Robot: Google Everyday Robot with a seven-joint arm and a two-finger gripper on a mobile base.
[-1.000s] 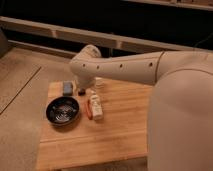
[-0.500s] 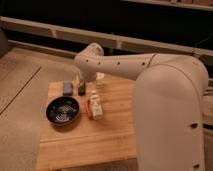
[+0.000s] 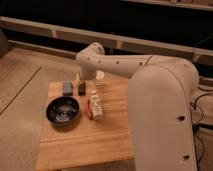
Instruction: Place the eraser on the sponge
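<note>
The eraser [image 3: 81,89], a small dark block, stands on the wooden table [image 3: 85,140] near its far edge. Just left of it lies the blue-grey sponge [image 3: 67,87], with a narrow gap between the two. My white arm reaches in from the right, and its gripper [image 3: 80,81] hangs directly over the eraser, well above its top. The wrist hides the gripper's tips, but it does not touch the eraser.
A black bowl [image 3: 62,111] sits at the table's left front of the sponge. A white bottle with an orange piece [image 3: 95,107] lies right of the bowl. A pale cup-like object [image 3: 100,78] stands behind the eraser. A dark railing runs behind the table.
The arm's wrist has shifted slightly right and lower over the eraser. The eraser, sponge, bowl and bottle lie where they were.
</note>
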